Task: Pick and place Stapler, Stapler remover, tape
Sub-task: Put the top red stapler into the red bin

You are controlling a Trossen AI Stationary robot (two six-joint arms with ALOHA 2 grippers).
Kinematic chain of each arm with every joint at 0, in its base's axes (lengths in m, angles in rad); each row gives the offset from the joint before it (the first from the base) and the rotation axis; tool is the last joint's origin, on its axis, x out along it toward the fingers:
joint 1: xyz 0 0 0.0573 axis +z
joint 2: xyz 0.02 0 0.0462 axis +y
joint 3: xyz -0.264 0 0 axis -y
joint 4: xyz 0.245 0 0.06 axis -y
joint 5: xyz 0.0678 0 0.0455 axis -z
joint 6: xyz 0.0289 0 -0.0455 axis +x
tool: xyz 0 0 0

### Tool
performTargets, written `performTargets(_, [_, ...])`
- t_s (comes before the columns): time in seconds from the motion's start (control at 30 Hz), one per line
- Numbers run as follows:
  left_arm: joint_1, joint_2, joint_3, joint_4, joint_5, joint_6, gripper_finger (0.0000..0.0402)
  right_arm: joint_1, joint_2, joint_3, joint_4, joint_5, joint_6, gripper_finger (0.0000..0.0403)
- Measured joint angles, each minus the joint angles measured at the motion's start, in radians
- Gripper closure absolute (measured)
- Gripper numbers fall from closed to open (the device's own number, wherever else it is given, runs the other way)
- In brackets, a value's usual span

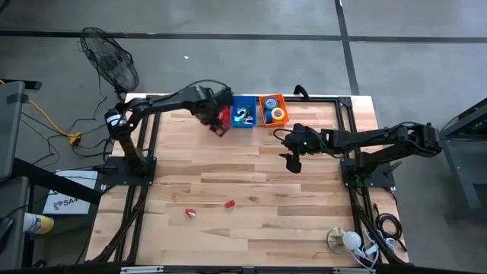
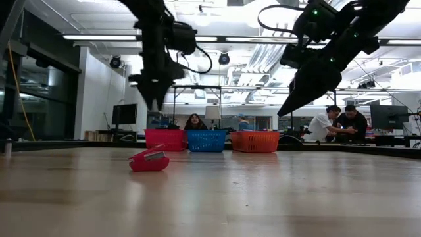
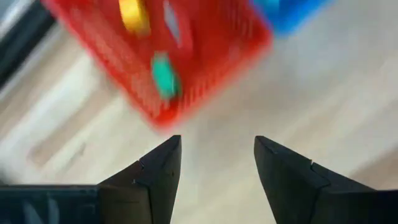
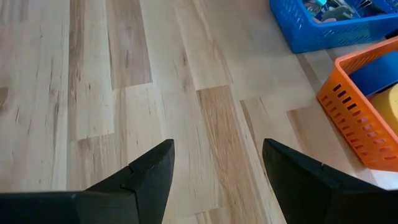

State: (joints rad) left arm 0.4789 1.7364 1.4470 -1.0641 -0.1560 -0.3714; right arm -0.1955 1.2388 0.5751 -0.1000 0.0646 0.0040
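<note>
Two small red items lie on the wood near the table's front, one (image 1: 190,213) left of the other (image 1: 229,204). The low view shows a red stapler (image 2: 149,160) lying on the tabletop. Rolls of tape, yellow (image 4: 388,102) and blue (image 4: 379,71), sit in the orange basket (image 1: 272,100). My left gripper (image 3: 217,149) hangs open over the near edge of the red basket (image 3: 186,93), which holds a yellow and a teal thing. My right gripper (image 4: 217,152) is open above bare wood, in front of the orange basket, with nothing between its fingers.
Red, blue (image 1: 243,112) and orange baskets stand in a row at the table's far edge. The blue one holds silver and dark items. A fan (image 1: 110,61) stands off the far left corner and cables lie off the near right corner. People sit in the room behind.
</note>
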Motion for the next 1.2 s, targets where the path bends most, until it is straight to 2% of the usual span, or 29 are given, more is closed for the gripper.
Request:
performTargets(0.2, [-0.153, -0.022, -0.002, -0.133, -0.019, -0.072, 0.0205, 0.000, 0.000, 0.000, -0.001, 0.000, 0.000, 0.0166])
performTargets(0.5, [-0.410, -0.040, -0.001, -0.123, -0.019, -0.276, 0.0205, 0.000, 0.000, 0.000, -0.009, 0.000, 0.000, 0.0166])
performTargets(0.8, [-0.614, -0.039, -0.001, -0.095, -0.046, -0.473, 0.0205, 0.000, 0.000, 0.000, -0.013, 0.000, 0.001, 0.0166])
performTargets(1.2, [-0.781, 0.038, -0.001, 0.040, -0.037, -0.472, 0.0204, 0.000, 0.000, 0.000, -0.040, -0.019, 0.023, 0.0166])
